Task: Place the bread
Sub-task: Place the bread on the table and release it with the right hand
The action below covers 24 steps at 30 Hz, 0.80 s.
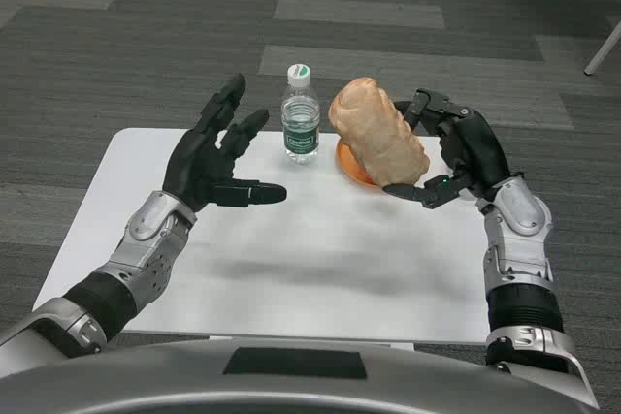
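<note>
- Although a green band label is wrapped around the water bottle (301,127), no writing on it can be read at this size.
- Clear ribbed plastic forms the bottle, which is capped in white with a green spot and stands upright on the white table (291,269), just left of the bread.
- A long, rounded loaf with a pale brown, slightly rough crust is seen as the bread (377,134), tilted with its upper end toward the far side.
- An orange plate (351,166) is partly hidden beneath the loaf; whether the two touch cannot be told.
- The bread is held by the right hand (456,152), black fingers curled over its right side and thumb set under its lower end.
- Nothing is held by the left hand (212,157); its fingers are spread apart above the table, left of the bottle.
</note>
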Motion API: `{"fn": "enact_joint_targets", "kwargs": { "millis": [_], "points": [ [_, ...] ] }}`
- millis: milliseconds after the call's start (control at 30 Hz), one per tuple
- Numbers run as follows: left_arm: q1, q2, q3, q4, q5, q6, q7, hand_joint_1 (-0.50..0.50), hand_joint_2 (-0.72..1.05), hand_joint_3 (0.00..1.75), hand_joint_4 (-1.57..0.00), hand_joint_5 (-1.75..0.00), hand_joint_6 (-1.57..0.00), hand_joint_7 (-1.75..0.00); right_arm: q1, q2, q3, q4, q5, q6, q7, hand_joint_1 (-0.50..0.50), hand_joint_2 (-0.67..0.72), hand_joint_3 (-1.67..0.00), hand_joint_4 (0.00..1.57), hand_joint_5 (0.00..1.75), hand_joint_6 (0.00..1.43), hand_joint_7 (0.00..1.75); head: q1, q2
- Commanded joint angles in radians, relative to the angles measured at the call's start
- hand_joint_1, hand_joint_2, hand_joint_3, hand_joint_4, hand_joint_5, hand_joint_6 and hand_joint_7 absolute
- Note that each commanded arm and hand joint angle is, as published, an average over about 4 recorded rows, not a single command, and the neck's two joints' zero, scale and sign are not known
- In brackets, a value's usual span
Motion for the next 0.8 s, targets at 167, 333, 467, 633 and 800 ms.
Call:
{"fn": "enact_joint_targets", "kwargs": {
  "millis": [167, 333, 467, 633, 800],
  "points": [
    [0.058, -0.023, 0.066, -0.030, 0.042, -0.031, -0.002, 0.50, 0.52, 0.04, 0.00, -0.41, 0.00, 0.00, 0.000, 0.006, 0.060, -0.033, 0.010, 0.000, -0.009, -0.38, -0.48, -0.71, 0.11, 0.97, 1.11, 1.54, 0.024, 0.022],
    [0.058, -0.023, 0.068, -0.030, 0.042, -0.031, -0.004, 0.50, 0.52, 0.04, 0.00, -0.41, 0.00, 0.00, 0.000, 0.008, 0.060, -0.033, 0.010, 0.000, -0.009, -0.38, -0.48, -0.71, 0.11, 0.97, 1.11, 1.54, 0.025, 0.023],
    [0.058, -0.023, 0.069, -0.030, 0.042, -0.031, -0.004, 0.50, 0.52, 0.04, 0.00, -0.41, 0.00, 0.00, 0.000, 0.008, 0.061, -0.033, 0.010, 0.000, -0.009, -0.36, -0.48, -0.71, 0.11, 0.97, 1.11, 1.54, 0.026, 0.024],
    [0.058, -0.024, 0.069, -0.030, 0.042, -0.031, -0.004, 0.50, 0.52, 0.04, 0.00, -0.41, 0.00, 0.00, 0.000, 0.008, 0.063, -0.033, 0.010, 0.000, -0.009, -0.36, -0.48, -0.71, 0.11, 0.97, 1.11, 1.54, 0.026, 0.024],
    [0.058, -0.024, 0.069, -0.030, 0.042, -0.031, -0.004, 0.50, 0.47, 0.04, 0.00, -0.41, 0.00, 0.00, 0.006, 0.004, 0.063, -0.039, 0.010, 0.000, -0.007, -0.36, -0.48, -0.71, 0.11, 0.97, 1.11, 1.54, 0.025, 0.020]
  ]
}}
